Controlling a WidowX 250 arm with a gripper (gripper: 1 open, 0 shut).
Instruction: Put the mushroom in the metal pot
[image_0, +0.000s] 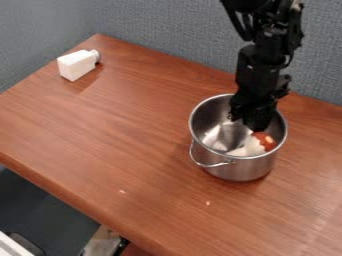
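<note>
The mushroom (262, 143) lies inside the metal pot (214, 160), against its far right wall. The end effector (253, 117) reaches down inside the pot, close to the mushroom; whether its fingers are spread or pinching, I cannot tell.

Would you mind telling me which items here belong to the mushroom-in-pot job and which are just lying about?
Part of the job:
- mushroom, inside the pot
- metal pot
- gripper, reaching into the pot

Just lying about:
- white block, far corner of the table
</note>
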